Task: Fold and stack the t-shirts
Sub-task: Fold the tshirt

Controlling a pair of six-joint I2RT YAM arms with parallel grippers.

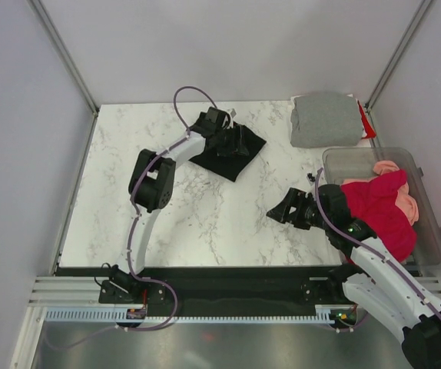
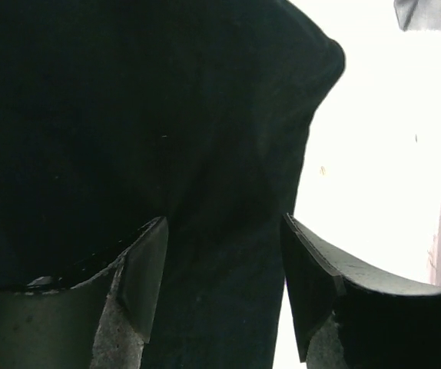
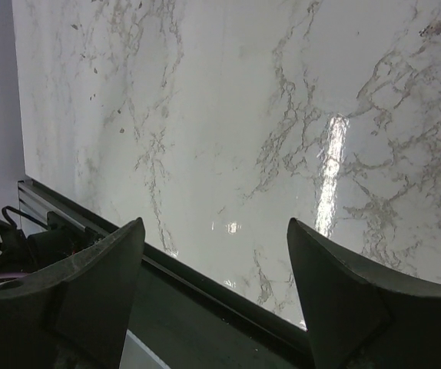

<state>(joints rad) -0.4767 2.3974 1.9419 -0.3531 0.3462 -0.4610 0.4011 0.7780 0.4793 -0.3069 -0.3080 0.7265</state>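
A folded black t-shirt [image 1: 228,157] lies at the back middle of the marble table [image 1: 205,223]. My left gripper [image 1: 242,139] sits low over its far part. In the left wrist view the black t-shirt [image 2: 167,115] fills most of the frame. The left gripper [image 2: 224,223] is open there, with dark cloth lying under and between its fingers. A folded grey t-shirt [image 1: 326,119] rests at the back right. A crimson t-shirt [image 1: 382,211] and a salmon-pink one [image 1: 406,201] lie in the clear tub [image 1: 428,231]. My right gripper [image 1: 274,213] hovers open over bare marble, holding nothing [image 3: 214,223].
A small red thing [image 1: 368,123] pokes out beside the grey shirt at the back right corner. Grey walls with metal posts close in the table on three sides. The black front rail [image 3: 205,288] runs along the table's front edge.
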